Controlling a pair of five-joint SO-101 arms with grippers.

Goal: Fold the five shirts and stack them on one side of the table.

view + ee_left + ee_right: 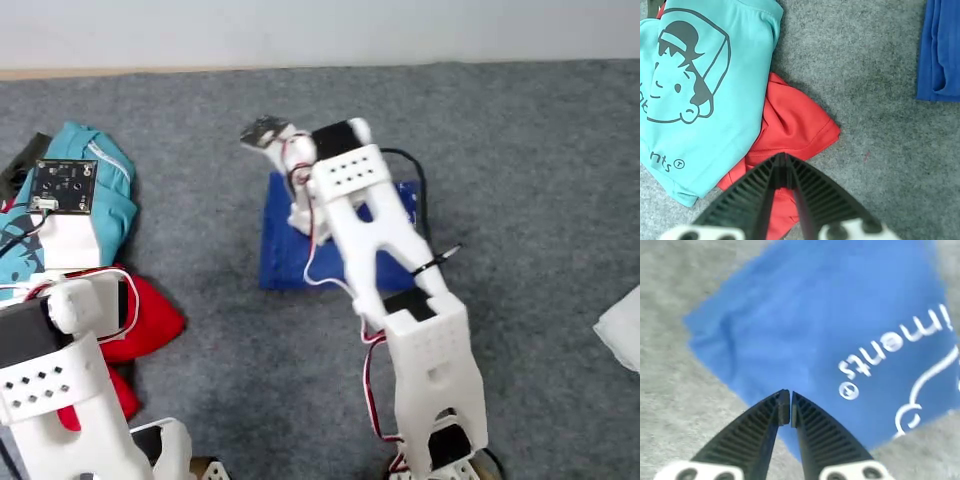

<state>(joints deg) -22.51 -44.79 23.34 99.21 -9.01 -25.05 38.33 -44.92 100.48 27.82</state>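
A folded blue shirt [285, 250] with white print lies mid-table, partly under the right arm. My right gripper [786, 399] hangs shut above that blue shirt [815, 330], near one edge, with nothing between its fingers; in the high view the right gripper [266, 131] shows over the shirt. At the left a teal shirt [695, 95] with a cartoon print lies on a crumpled red shirt [790, 125]. My left gripper [785, 161] is shut and empty above the red shirt. The left arm [62, 245] covers part of the teal shirt [100, 155] and red shirt [150, 320].
A white shirt [622, 327] shows at the right edge of the table. A dark cloth [14, 172] peeks out beside the teal shirt at the far left. Grey carpet [520, 180] covers the table; the blue shirt [940, 50] lies across bare carpet from the pile.
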